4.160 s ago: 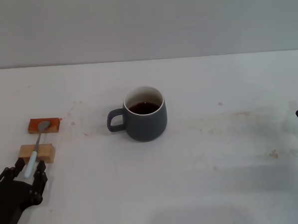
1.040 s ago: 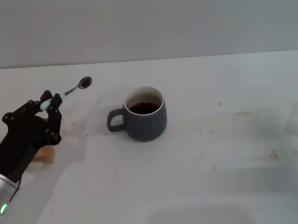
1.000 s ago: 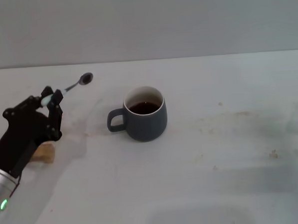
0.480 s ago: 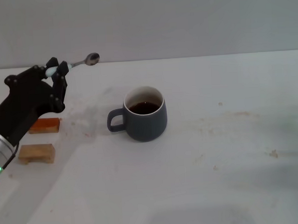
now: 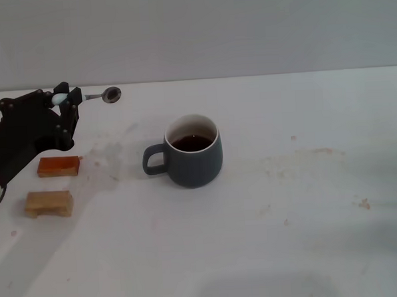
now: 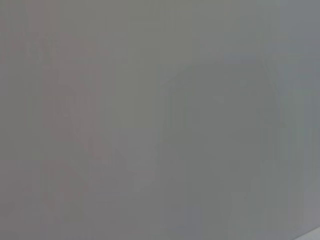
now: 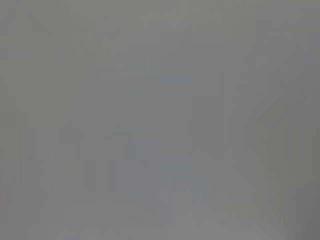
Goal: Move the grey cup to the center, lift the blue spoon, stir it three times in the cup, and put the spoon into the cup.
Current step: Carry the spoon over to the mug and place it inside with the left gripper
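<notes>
Left of grey cup (image 5: 194, 151), left tool (image 5: 64, 102) raised blue spoon (image 5: 92, 97)

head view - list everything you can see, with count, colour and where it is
grey cup: one, dark slate-grey with a white inside, near the middle of the table, handle toward the robot's left, dark brown liquid inside
blue spoon: one, pale blue handle and grey metal bowl, held in the air to the left of the cup, bowl pointing toward the cup
orange block: one, on the table at the left
tan wooden block: one, on the table at the left, nearer the robot than the orange one
table: one, white, with faint brownish stains
wall: one, plain grey, behind the table
left gripper: one, black, raised at the left, shut on the spoon's handle
right gripper: not in view
</notes>
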`<state>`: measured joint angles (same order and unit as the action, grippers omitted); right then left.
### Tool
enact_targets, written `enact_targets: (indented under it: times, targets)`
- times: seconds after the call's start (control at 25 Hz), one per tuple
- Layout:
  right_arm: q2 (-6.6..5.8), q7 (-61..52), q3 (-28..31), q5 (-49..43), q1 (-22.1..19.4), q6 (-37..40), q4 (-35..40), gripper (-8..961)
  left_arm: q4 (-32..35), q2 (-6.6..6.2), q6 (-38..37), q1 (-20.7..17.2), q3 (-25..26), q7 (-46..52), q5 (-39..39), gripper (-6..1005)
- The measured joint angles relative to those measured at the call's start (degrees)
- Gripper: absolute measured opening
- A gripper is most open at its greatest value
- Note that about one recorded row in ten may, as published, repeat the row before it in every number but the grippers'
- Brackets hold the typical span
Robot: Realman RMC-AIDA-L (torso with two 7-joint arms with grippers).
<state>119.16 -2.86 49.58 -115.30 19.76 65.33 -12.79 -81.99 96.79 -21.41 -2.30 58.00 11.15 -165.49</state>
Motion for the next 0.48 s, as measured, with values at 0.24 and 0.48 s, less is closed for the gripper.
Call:
enact_targets:
  times: [0.24, 0.48]
  targets:
    - [-0.08, 0.03, 0.84, 0.00, 0.49, 0.13, 1.40, -2, -7.41, -0.01, 7.53, -2.24, -0.05, -1.84, 0.00, 147]
    - [-0.04, 0.05, 0.81, 0.00, -0.26, 0.15, 2.01, -2, -15.25, 3.25, 18.59, -4.05, 0.44, -11.60, 0.00, 147]
